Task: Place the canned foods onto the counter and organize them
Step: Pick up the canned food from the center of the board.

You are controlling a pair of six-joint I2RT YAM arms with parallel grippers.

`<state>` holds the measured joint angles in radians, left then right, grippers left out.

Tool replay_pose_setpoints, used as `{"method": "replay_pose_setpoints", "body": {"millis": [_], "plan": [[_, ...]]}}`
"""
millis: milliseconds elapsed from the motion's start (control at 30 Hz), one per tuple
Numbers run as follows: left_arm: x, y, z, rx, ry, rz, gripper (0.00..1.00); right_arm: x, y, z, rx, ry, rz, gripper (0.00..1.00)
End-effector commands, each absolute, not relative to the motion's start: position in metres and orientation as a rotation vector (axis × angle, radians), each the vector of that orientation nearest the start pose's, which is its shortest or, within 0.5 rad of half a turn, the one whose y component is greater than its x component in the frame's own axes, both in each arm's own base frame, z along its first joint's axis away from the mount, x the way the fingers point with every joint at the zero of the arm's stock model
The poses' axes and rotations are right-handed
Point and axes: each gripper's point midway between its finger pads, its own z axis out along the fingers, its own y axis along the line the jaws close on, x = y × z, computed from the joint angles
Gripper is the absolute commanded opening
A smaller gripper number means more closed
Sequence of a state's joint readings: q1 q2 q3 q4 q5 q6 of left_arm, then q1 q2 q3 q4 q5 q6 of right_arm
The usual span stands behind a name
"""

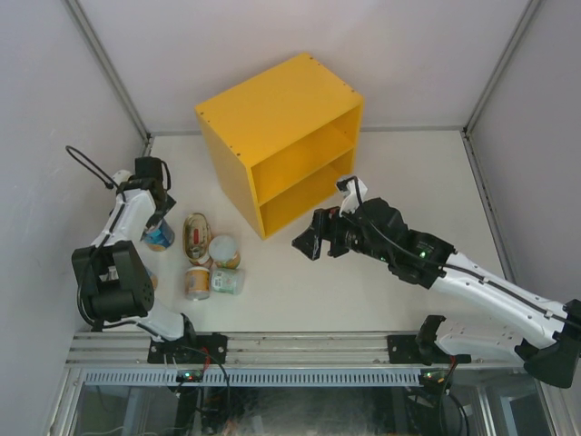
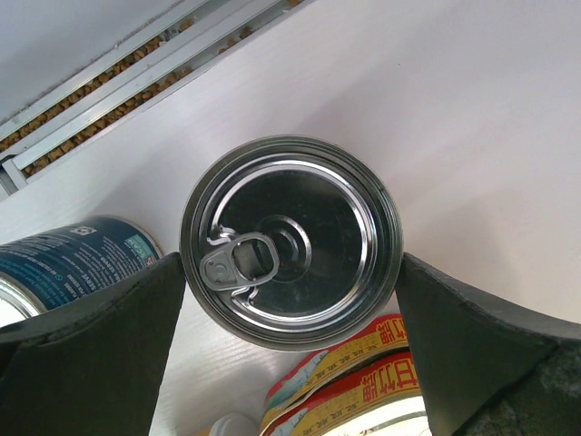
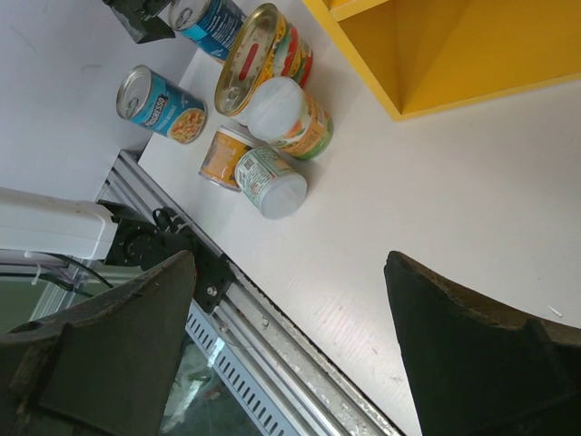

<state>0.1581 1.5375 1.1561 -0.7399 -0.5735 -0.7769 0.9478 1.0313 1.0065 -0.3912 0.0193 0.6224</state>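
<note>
Overhead view, centre top: the yellow counter (image 1: 272, 113) stood on the white table (image 1: 408, 182), its open shelves facing the lower right of the frame. No can was on its top or visible in its compartments.

Overhead view, left: all the cans were grouped on the table, well apart from the counter. The left gripper (image 2: 290, 272) was spread to its widest. One finger (image 2: 109, 336) lay on each side of an upright blue-labelled can (image 1: 160, 238), whose pull-tab lid filled the middle of the left wrist view. Whether the pads touched the can wall could not be told, and the can stood on the table.

A second blue-labelled can (image 3: 163, 104) stood upright at the left edge of both wrist views. An oval tin (image 1: 195, 234) with a red-yellow label sat just right of the can between the fingers. A pale-lidded can (image 1: 224, 250) was just beside the tin, with an orange-labelled can (image 1: 198, 282) and a green-labelled can (image 1: 227, 280) below them.

Overhead view, centre: the right gripper (image 1: 307, 243) hung over bare table just to the right of the lower front corner of the counter. Its fingers (image 3: 118, 336) were held wide apart, with nothing between them.
</note>
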Motion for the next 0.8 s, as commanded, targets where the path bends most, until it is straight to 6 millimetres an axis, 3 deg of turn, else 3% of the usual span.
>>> {"method": "replay_pose_setpoints", "body": {"millis": [0,267,400,600,667,767], "plan": [[0.341,0.134,0.136,-1.244,2.096,0.514,1.0,0.192,0.297,0.272,-0.344,2.046,0.99,0.85],[0.347,0.135,0.132,-1.215,2.127,0.501,1.0,0.196,0.296,0.268,-0.342,2.059,0.986,0.84],[0.349,0.133,0.128,-1.206,2.138,0.489,0.94,0.197,0.294,0.267,-0.338,2.065,0.981,0.84],[0.349,0.131,0.125,-1.208,2.147,0.47,0.72,0.197,0.292,0.267,-0.323,2.068,0.977,0.84],[0.349,0.129,0.125,-1.206,2.152,0.457,0.61,0.196,0.292,0.267,-0.319,2.067,0.978,0.84],[0.35,0.127,0.127,-1.2,2.157,0.438,0.36,0.196,0.29,0.267,-0.31,2.067,0.978,0.84]]}}
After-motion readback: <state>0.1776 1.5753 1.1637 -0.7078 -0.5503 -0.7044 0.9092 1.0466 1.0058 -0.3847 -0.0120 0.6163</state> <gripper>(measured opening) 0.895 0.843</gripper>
